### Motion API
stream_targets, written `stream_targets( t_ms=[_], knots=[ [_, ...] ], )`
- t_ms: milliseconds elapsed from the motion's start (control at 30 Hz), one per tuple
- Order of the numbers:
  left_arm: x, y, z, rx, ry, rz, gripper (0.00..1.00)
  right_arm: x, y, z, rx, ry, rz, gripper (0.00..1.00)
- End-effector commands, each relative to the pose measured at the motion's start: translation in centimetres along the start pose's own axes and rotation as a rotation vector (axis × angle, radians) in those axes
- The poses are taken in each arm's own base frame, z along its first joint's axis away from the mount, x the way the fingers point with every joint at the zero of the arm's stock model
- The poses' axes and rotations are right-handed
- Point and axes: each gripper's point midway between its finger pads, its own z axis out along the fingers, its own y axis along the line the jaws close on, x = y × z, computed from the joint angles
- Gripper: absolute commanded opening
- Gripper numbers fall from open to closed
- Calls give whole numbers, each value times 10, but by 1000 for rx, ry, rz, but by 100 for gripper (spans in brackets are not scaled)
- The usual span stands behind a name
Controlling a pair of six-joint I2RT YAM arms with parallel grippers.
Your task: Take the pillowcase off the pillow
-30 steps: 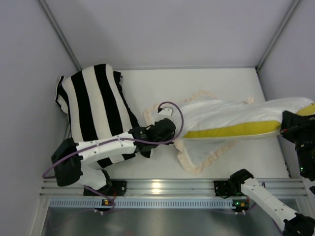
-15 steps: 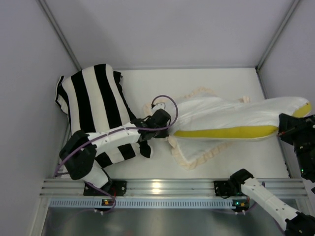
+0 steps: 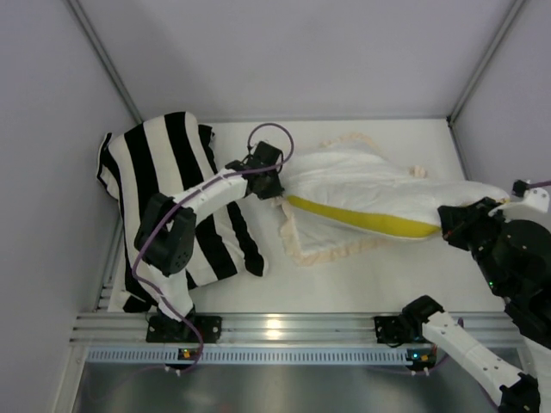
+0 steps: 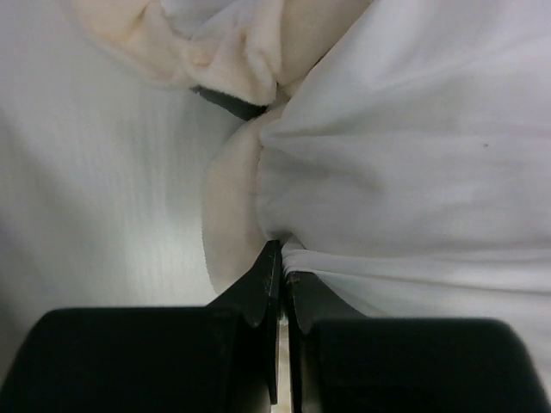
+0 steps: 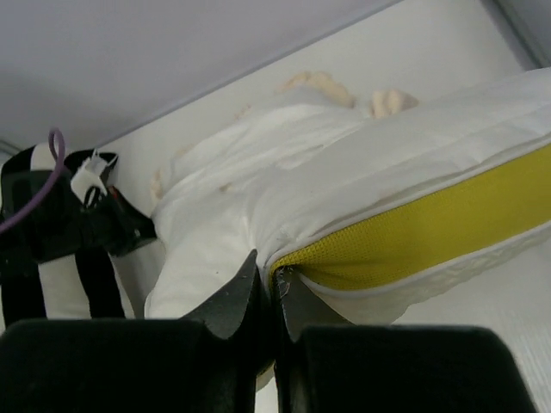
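Note:
The white pillow with its yellow band lies slantwise mid-table. The cream-white pillowcase, frill outward, wraps its left part. My left gripper is shut on the pillowcase's left end beside the striped cushion. In the left wrist view its jaws pinch white fabric below the frill; a dark grey sliver shows. My right gripper is shut on the pillow's right end. In the right wrist view its jaws pinch the seam by the yellow band.
The black-and-white striped cushion lies at the far left, under my left forearm. Grey walls close in the table on the left, back and right. A metal rail runs along the near edge.
My left gripper has pulled the pillowcase end back and left, next to the striped cushion. My right gripper has moved left with the pillow end. The pillow now lies slantwise and bunched shorter.

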Motion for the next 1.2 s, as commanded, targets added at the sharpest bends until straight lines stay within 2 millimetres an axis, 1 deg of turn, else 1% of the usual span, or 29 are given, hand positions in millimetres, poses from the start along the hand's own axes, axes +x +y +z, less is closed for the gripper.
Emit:
stream_targets(
  t_ms=[0,33,67,133,167,233,267,300,333,400,467,500,567,600,633,700,733,800,833,867,900,933,967,1000,1033,1067,1100,1133,1167],
  knots=[
    [-53,14,-1,29,-15,-67,0,23,41,15,-177,76,56,0],
    [-69,7,-5,57,-35,-71,12,38,49,22,-207,130,34,0],
    [-76,2,-10,75,-43,-54,27,65,65,26,-300,227,13,0],
    [-96,-7,-27,93,-91,-37,61,99,82,34,-386,351,-16,0],
    [-97,-3,-33,70,-93,-21,75,127,97,34,-491,445,-12,0],
    [-114,9,-56,-6,-172,-22,80,151,114,24,-633,537,14,0],
    [-113,18,-64,-38,-180,-17,86,162,118,27,-666,552,24,0],
    [-115,21,-72,-50,-198,-17,87,169,120,27,-688,576,27,0],
    [-120,20,-92,-30,-233,-22,87,176,127,19,-747,620,22,0],
    [-108,21,-103,3,-214,-18,87,193,128,20,-773,693,-29,0],
    [-94,10,-122,99,-180,-16,87,205,130,14,-803,758,-77,0],
    [-88,4,-127,131,-171,-10,86,217,127,15,-796,800,-121,4],
    [-73,-9,-137,201,-150,8,86,230,129,9,-812,836,-185,18],
    [-65,-10,-142,220,-149,13,86,240,129,9,-804,861,-219,38],
    [-58,-16,-146,238,-146,16,86,250,129,5,-797,881,-266,47],
    [-51,-21,-153,262,-151,18,86,265,129,2,-784,926,-335,58],
    [-45,-27,-155,279,-146,30,86,273,128,-3,-771,935,-391,59],
    [-40,-34,-156,294,-142,42,86,267,130,0,-727,893,-433,61],
    [-37,-38,-155,299,-133,54,86,258,126,11,-654,815,-453,62],
    [-34,-40,-153,299,-126,56,86,246,126,13,-633,775,-449,62],
    [-27,-45,-154,324,-98,63,86,228,124,16,-600,703,-410,63],
    [-21,-50,-153,329,-87,77,86,208,115,31,-500,598,-398,64],
    [-17,-54,-152,331,-81,83,86,188,111,36,-453,530,-367,65],
    [-12,-59,-152,336,-76,94,86,171,101,37,-393,481,-328,66],
    [0,-69,-153,348,-60,122,86,152,83,50,-271,393,-320,66],
    [2,-72,-148,328,-66,135,86,132,73,55,-193,337,-292,66],
    [8,-78,-147,331,-61,149,86,129,55,59,-95,337,-317,65],
    [21,-87,-146,332,-49,174,86,112,36,69,26,280,-321,65],
    [29,-90,-141,324,-36,189,85,102,27,73,83,258,-325,64]
  ],
)
